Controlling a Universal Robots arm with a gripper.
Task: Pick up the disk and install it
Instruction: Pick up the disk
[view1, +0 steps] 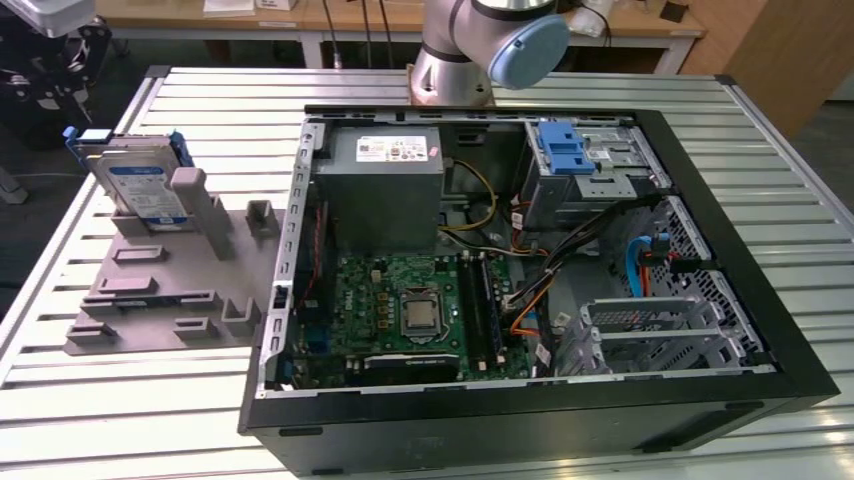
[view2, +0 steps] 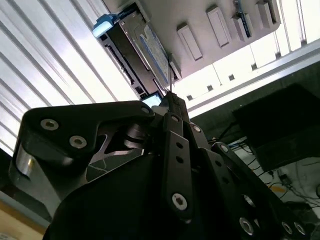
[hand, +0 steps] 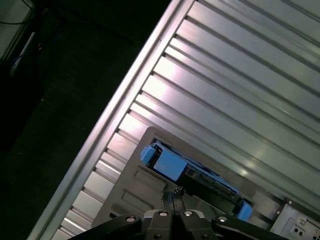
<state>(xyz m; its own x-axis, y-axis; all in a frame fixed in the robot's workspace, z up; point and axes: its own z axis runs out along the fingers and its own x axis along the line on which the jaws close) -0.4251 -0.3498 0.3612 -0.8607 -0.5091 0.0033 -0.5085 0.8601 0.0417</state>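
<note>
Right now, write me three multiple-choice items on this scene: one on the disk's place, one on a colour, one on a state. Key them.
1. Where is the disk?
A. in the drive cage
B. in the grey holder beside the computer case
C. flat on the bare table

2. What colour are the disk's rails?
A. red
B. yellow
C. blue

3. How does the case stand?
A. side open, motherboard exposed
B. closed all round
C. tipped upside down

Key:
1 B, the disk stands on edge in the holder, at the exterior view's left of the case.
2 C, blue shows along its edges in both wrist views.
3 A, the board and cables lie in plain sight in the exterior view.
</note>
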